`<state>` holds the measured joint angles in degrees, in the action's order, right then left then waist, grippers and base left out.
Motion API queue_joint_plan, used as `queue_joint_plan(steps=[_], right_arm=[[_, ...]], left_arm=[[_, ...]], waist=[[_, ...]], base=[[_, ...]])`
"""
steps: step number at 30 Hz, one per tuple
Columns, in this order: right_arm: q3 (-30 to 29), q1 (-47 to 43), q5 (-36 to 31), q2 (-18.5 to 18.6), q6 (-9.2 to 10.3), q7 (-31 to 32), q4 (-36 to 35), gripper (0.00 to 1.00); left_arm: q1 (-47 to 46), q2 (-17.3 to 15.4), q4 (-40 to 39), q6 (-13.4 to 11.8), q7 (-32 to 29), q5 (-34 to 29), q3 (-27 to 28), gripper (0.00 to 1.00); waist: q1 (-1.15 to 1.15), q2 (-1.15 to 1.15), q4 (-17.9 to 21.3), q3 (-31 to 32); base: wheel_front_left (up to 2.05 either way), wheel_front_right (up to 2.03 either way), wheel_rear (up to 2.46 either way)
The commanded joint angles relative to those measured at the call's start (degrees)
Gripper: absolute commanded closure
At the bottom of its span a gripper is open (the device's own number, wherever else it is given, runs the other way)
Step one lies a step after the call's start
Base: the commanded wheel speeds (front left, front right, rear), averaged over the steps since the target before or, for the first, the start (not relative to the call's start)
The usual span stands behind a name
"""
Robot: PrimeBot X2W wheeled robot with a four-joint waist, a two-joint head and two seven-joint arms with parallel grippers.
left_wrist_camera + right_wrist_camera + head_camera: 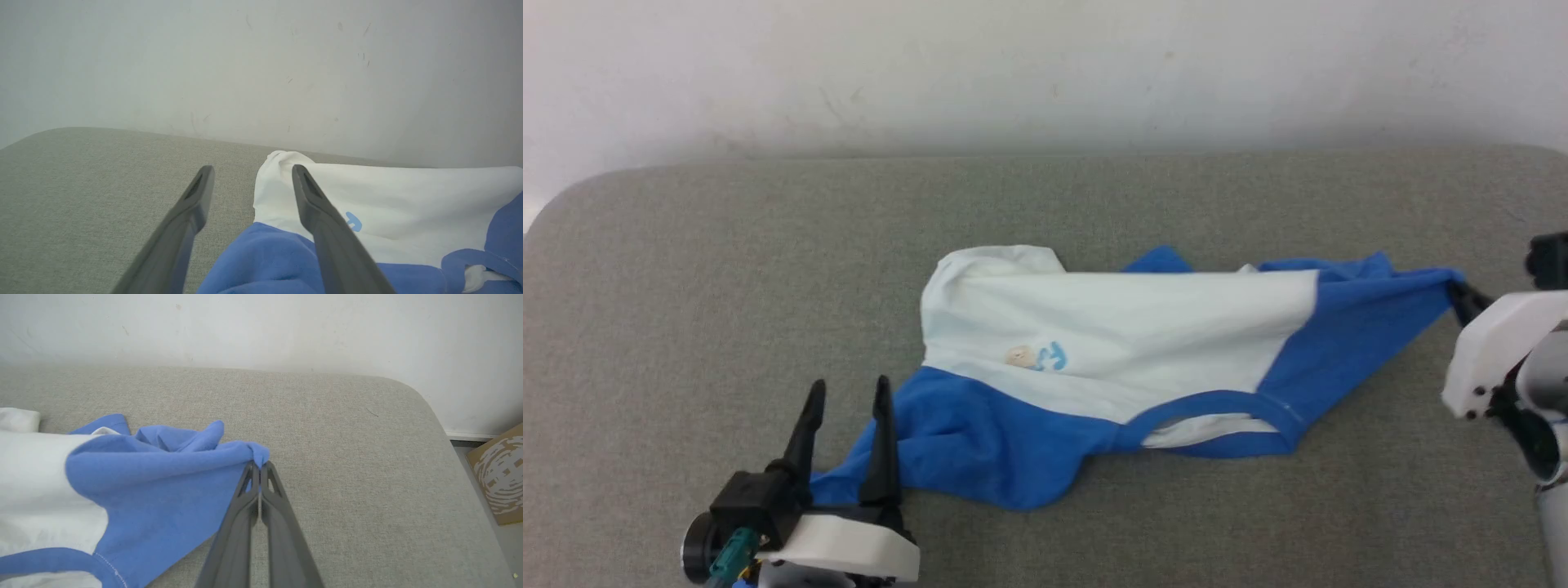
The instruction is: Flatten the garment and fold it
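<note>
Find the garment lying crosswise at the centre of the head view on the grey fabric-covered desk, white body uppermost, one blue sleeve bunched at lower left of the frame, the other drawn out toward the right edge, neckline facing the bottom of the frame. Note the right tool at the right edge, fully closed and pinching the tip of that drawn-out sleeve. Confirm the same in the right wrist view: right tool at mid-frame, both fingers pressed together on a small nub of blue cloth, garment rucked into folds toward the left. Note the left tool at lower left of the head view, spread wide and holding nothing, one finger crossing the bunched sleeve; cannot tell whether touching it. See likewise in the left wrist view the left tool gaping at mid-frame, with blue and white cloth of the garment beyond and to the right. Judge the step in hand as flattening, not yet folding: one sleeve end secured, the other ungrasped, creases across the body. Judge the next move as calling for release of the drawn-out sleeve by the right tool, the left tool staying open for now. Record a small printed motif on the white body, tan and blue. Read no lettering, brand or label in any view.
</note>
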<state>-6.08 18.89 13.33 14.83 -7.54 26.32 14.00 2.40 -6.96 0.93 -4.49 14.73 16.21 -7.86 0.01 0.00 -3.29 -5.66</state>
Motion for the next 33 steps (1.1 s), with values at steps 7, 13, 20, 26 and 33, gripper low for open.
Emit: queue_joint_plan(steps=[7,13,20,26,33], right_arm=[[-1.77,5.02,-0.61,-0.24,0.05,-7.51,14.54,0.54],[-1.45,4.20,1.65,-1.89,0.05,-17.46,18.82,0.00],[-0.57,-2.89,5.22,-3.08,0.05,-23.31,11.94,0.00],[3.77,-8.50,8.75,-0.76,0.05,-7.51,3.34,0.00],[8.72,-8.01,12.45,0.20,0.05,8.34,-1.00,0.00]], left_arm=[[-2.20,1.74,1.13,1.98,0.27,-1.76,1.01,0.00],[-1.86,2.38,2.08,2.67,0.27,-2.37,1.86,0.00],[-0.04,2.81,2.67,3.08,0.27,-3.03,3.11,0.00],[0.91,3.00,2.57,3.38,0.27,-3.41,4.01,0.00],[-0.11,3.25,2.76,4.13,0.27,-3.91,3.98,0.00]], waist=[[-0.01,0.00,-1.77,-2.79],[-0.01,0.00,-1.44,-1.88],[-0.01,0.00,0.22,1.09],[-0.01,0.00,1.60,1.84],[-0.01,0.00,1.05,0.37]], base=[[0.00,0.00,0.00],[0.00,0.00,0.00],[0.00,0.00,0.00],[0.00,0.00,0.00],[0.00,0.00,0.00]])
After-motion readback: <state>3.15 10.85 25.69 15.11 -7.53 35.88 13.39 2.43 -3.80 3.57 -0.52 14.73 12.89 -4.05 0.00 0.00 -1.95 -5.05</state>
